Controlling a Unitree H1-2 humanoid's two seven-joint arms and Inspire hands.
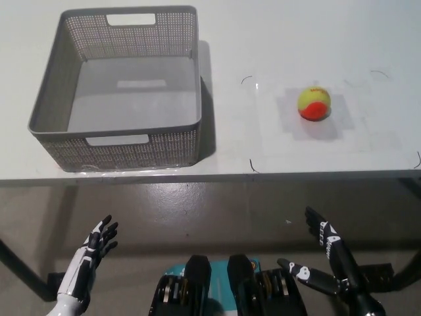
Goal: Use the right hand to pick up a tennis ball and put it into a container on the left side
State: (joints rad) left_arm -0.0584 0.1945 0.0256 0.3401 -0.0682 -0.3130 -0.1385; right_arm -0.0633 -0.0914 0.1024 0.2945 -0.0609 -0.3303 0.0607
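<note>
Head view: we looked steeply down on a white table (296, 39).
Tennis ball: our yellow and orange tennis ball (314, 104) sat on the table's right part, well apart from both hands.
Container: a grey perforated basket (60, 135) stood empty at the left.
Right hand: our black right hand (327, 263) hung below the near edge, fingers spread, holding nothing.
Left hand: our white left hand (89, 258) rested low left, likewise released.

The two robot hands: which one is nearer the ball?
The black right hand: it hangs below the table edge on the tennis ball's side; the white left hand is under the basket.
</note>
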